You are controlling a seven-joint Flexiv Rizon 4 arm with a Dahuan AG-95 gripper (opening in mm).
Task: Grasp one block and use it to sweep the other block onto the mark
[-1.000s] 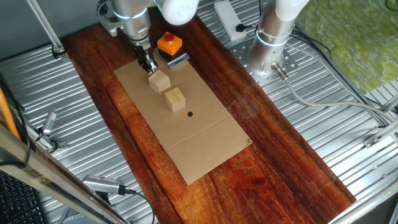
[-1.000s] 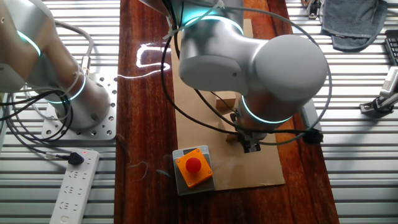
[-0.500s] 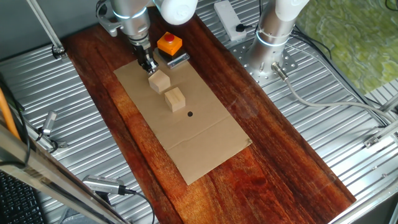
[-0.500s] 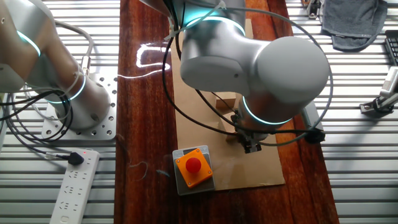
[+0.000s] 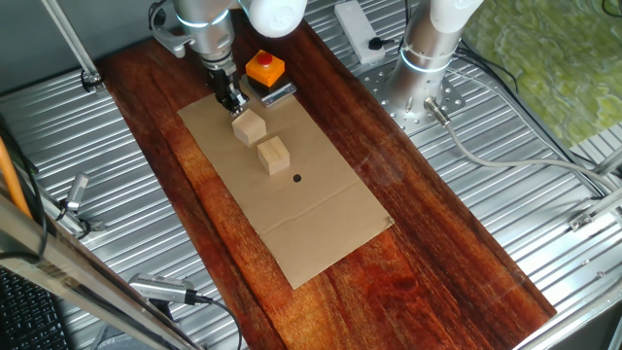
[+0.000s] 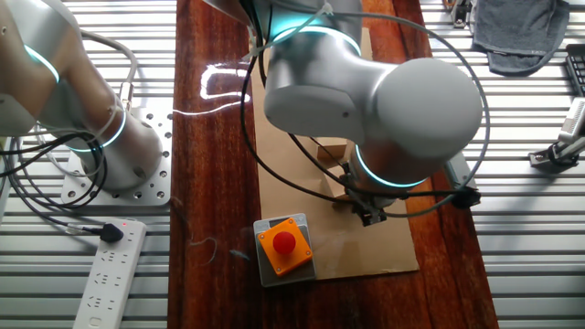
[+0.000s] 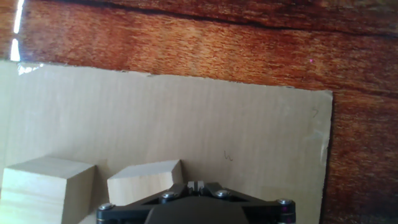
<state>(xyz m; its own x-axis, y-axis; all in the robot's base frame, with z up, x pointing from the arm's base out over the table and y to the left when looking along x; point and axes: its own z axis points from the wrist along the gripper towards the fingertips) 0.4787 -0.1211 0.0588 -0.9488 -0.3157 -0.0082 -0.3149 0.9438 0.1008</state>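
Two pale wooden blocks lie on the cardboard sheet. One block is right beside my gripper. The other block lies just past it, toward the tiny black mark. In the hand view the fingertips are pressed together with nothing between them. One block sits just left of them and the second lies farther left. In the other fixed view the arm hides most of this; a bit of a block and the gripper show.
An orange box with a red button stands at the cardboard's far end, also seen in the other fixed view. It stands on a flat, dark base. Ribbed metal tables flank the wooden board; a second arm's base stands to the right.
The wrist has turned slightly in the other fixed view. The blocks have not moved.
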